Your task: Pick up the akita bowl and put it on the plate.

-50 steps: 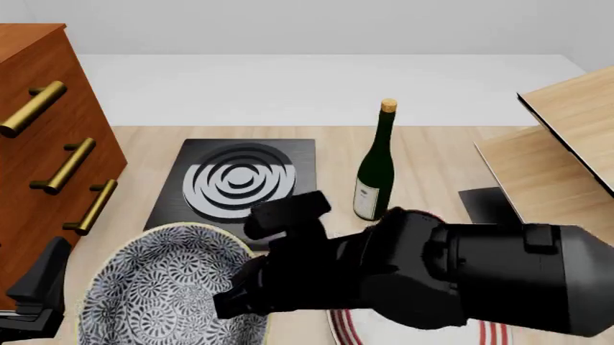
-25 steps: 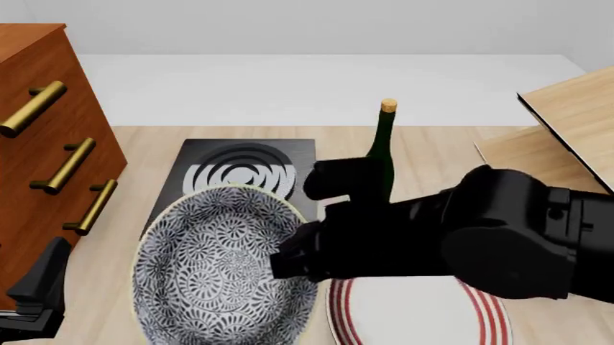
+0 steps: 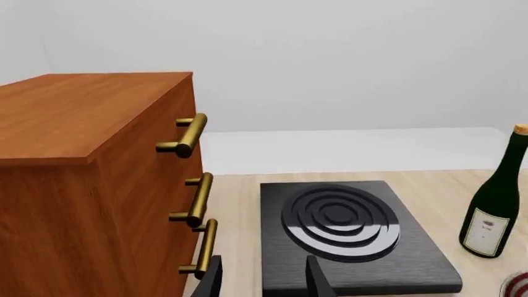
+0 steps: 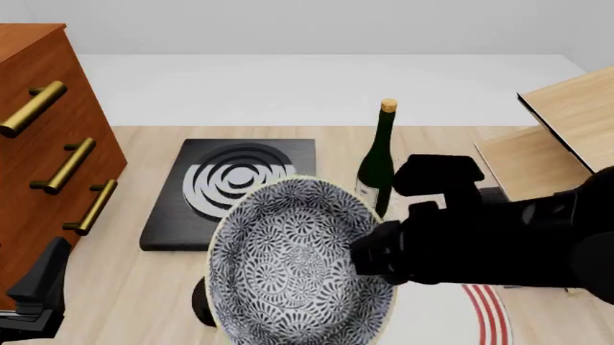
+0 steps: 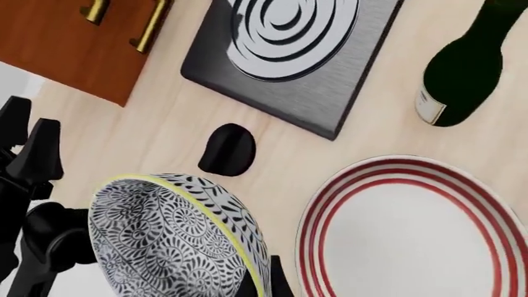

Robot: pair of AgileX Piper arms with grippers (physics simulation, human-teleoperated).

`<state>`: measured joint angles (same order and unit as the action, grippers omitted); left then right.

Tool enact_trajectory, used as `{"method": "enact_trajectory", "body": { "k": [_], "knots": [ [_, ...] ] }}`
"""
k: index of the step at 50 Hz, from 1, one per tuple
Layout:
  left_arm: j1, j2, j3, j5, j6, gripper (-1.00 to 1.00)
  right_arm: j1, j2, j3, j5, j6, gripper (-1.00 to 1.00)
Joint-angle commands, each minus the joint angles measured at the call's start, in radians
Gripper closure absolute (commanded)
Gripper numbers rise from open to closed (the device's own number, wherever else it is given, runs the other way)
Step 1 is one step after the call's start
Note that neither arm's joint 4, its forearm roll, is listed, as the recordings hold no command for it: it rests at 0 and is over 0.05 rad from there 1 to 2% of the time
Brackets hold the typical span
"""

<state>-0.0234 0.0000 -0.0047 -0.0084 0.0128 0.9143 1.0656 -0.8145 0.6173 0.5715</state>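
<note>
Pale wood table (image 4: 144, 287), white wall behind. My right claw (image 4: 369, 255) was clamped on the rim of the akita bowl (image 4: 298, 262), which hung in the air, tilted, its patterned inside facing the camera and empty. Plate (image 5: 404, 229) lay bare on the table just beside and below the bowl, mostly hidden behind my arm in the front view. Black stove (image 4: 235, 188) and wine bottle (image 4: 376, 165) stood beyond; brown drawer chest (image 4: 43, 144) at left. My left claw (image 3: 259, 281) hung low near the chest, fingers apart, holding nothing.
</note>
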Motion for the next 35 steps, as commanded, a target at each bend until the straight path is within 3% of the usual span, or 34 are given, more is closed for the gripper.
{"method": "enact_trajectory", "body": {
  "k": [1, 19, 35],
  "knots": [
    [0.000, 0.001, -0.002, 0.002, -0.001, -1.00, -0.132, -0.228, 0.084, 0.104, -0.012, 1.00],
    [0.000, 0.001, 0.000, -0.001, 0.000, -1.00, -0.236, -0.410, 0.204, 0.187, 0.015, 1.00],
    [0.000, 0.001, 0.002, -0.004, 0.001, -1.00, -0.292, -0.478, 0.271, 0.205, 0.044, 1.00]
  ]
}}
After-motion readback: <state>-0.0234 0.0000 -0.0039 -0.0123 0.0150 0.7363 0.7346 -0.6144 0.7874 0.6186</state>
